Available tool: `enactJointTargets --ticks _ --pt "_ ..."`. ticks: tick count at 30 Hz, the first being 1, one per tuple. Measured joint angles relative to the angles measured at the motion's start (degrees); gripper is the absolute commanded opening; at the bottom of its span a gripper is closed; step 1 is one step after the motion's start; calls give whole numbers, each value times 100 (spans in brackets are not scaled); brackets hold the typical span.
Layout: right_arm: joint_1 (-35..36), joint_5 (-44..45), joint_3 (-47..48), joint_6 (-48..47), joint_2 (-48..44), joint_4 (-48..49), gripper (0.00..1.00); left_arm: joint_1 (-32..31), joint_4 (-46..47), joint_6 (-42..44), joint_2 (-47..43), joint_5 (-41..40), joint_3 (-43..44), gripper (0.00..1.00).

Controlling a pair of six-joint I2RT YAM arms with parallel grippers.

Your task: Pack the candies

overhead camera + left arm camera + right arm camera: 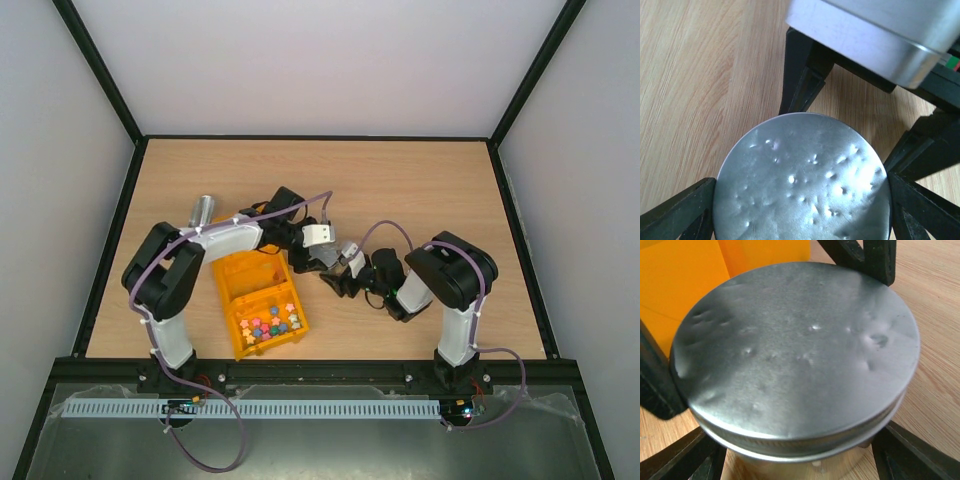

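Mid-frame, the left gripper point(801, 182) clamps the metal-lidded clear jar while the right gripper point(795, 455) flanks it, grip unclear, likely to open it for the candies point(268, 325).

Nothing legible anywhere — the jar point(795, 350) shows no label.

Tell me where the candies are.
Top view: the small multicoloured candies lie in the near compartment of the orange plastic bin, left of centre, by the left arm.
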Motion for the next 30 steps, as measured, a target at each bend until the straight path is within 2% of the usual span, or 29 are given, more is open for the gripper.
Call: enactJointTargets --ticks 7,12,16,20,22,24,28,30 --pt "-9 -35 -50 -76 -2 52 56 94 -824 1198 251 229 527 59" --pt "-35 -35 -76 -83 -4 68 63 140 -1386 1816 498 345 970 60" --pt "-39 -4 -94 -74 -24 55 73 262 -1641 1860 719 579 1224 63" --pt "-81 26 -173 -37 -225 -9 91 391 -1856 2111 874 761 1427 67" --pt "-111 9 -221 -17 -428 -72 96 428 -2070 2363 984 787 1611 68" --pt "-144 -13 -269 17 -640 -114 99 457 -2337 2632 1145 807 1873 72" --pt "-181 -105 -341 70 -1102 -304 99 481 -2861 3110 1488 863 2439 80" --pt "-190 -146 -367 127 -1333 -442 99 483 -3088 3359 1615 890 2647 94"
